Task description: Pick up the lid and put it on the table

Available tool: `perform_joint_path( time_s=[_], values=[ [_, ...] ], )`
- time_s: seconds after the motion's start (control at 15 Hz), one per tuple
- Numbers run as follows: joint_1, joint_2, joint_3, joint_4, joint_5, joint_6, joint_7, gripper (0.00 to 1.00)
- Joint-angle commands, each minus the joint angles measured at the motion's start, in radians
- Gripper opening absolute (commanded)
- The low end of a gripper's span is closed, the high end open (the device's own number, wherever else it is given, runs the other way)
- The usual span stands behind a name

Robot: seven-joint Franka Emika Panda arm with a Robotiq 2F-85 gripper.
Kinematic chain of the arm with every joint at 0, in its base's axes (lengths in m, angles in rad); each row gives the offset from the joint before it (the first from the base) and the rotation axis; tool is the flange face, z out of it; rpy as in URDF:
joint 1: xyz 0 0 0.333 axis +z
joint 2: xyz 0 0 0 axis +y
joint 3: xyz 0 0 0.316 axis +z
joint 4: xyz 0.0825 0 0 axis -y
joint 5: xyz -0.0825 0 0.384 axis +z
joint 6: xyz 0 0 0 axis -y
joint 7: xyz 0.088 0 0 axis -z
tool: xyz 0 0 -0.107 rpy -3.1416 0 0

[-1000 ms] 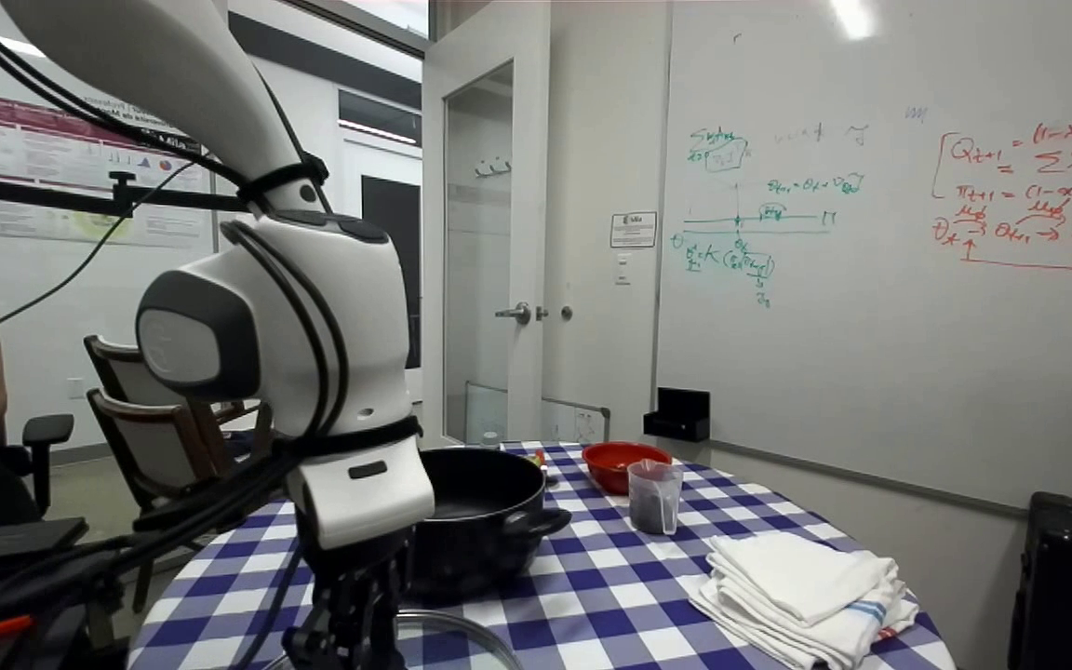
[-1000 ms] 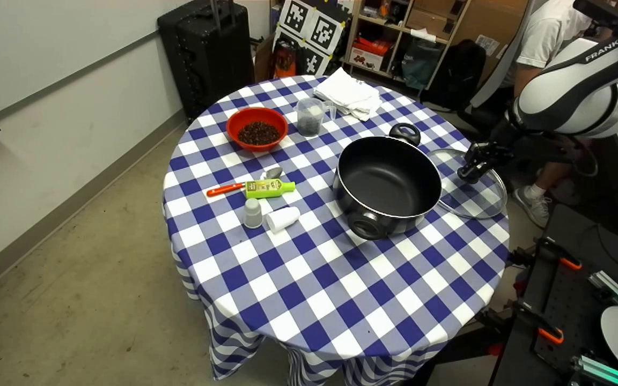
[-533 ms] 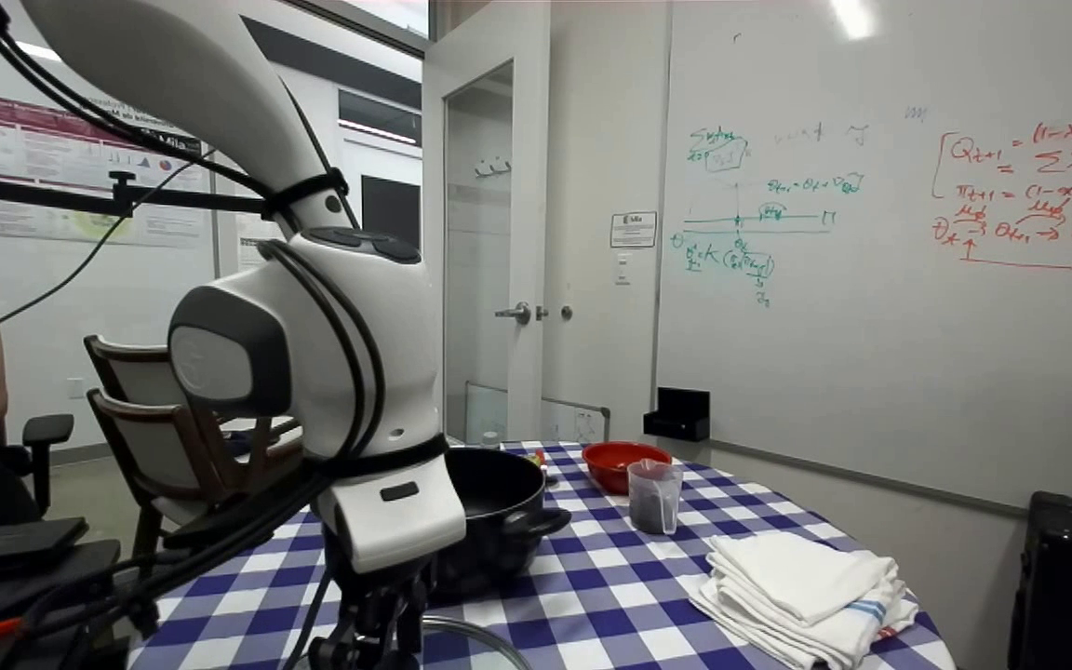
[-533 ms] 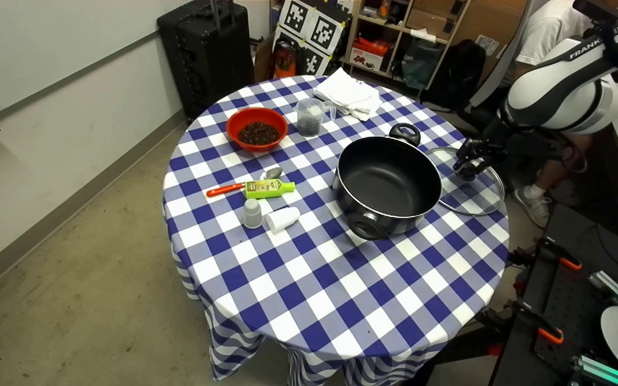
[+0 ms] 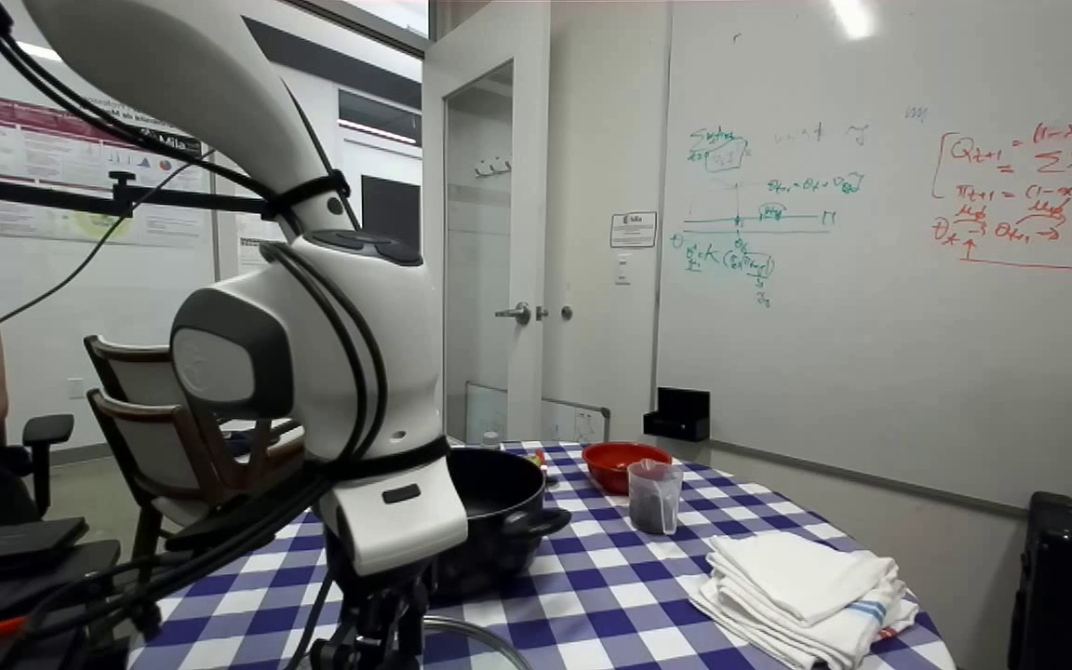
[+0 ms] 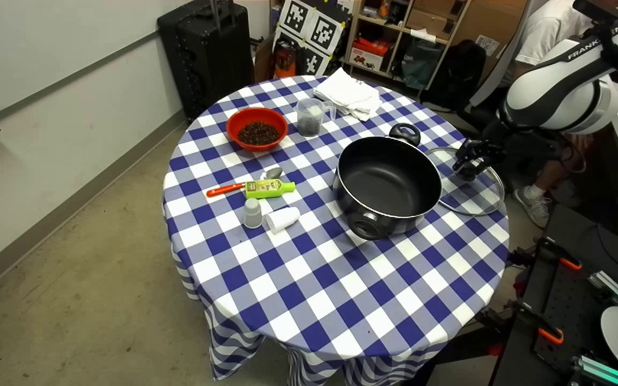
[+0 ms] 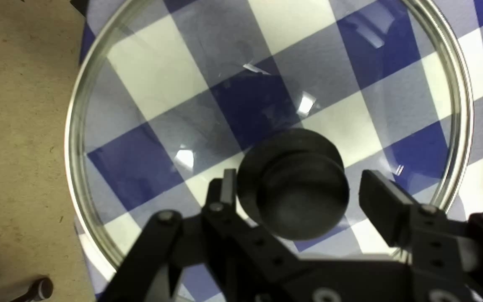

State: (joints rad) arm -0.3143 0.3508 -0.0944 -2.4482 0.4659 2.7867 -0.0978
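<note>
The lid [image 7: 183, 105] is clear glass with a metal rim and a round black knob [image 7: 300, 201]. It lies on the checked table [image 6: 341, 300], its rim reaching the cloth's edge. Beside the black pot [image 6: 389, 177], the same lid [image 6: 472, 201] shows partly hidden behind the pot. In the wrist view my gripper [image 7: 298, 186] stands open, one finger on each side of the knob. A gap shows at the right finger [image 7: 382, 205]; the left finger [image 7: 228, 186] is very close to the knob, touching or not I cannot tell. An exterior view cuts off the gripper and lid at its bottom.
A red bowl [image 6: 242, 118] of dark beans, a measuring cup [image 6: 309, 120] and folded white towels [image 6: 346, 94] stand across the table. Nearer lie a green bottle [image 6: 266, 188], a red-handled utensil [image 6: 226, 190], a grey shaker [image 6: 252, 214] and a white cup [image 6: 283, 219].
Since one second ago the arm and lid have shifted slightly towards the pot, and the fingers have spread around the knob. Over the last half second almost nothing has moved.
</note>
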Motion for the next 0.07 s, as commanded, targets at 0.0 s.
perform_joint_path(
  time_s=[0.0],
  values=[
    [-0.01, -0.001, 0.009, 0.0, -0.012, 0.0, 0.009, 0.76]
  ],
)
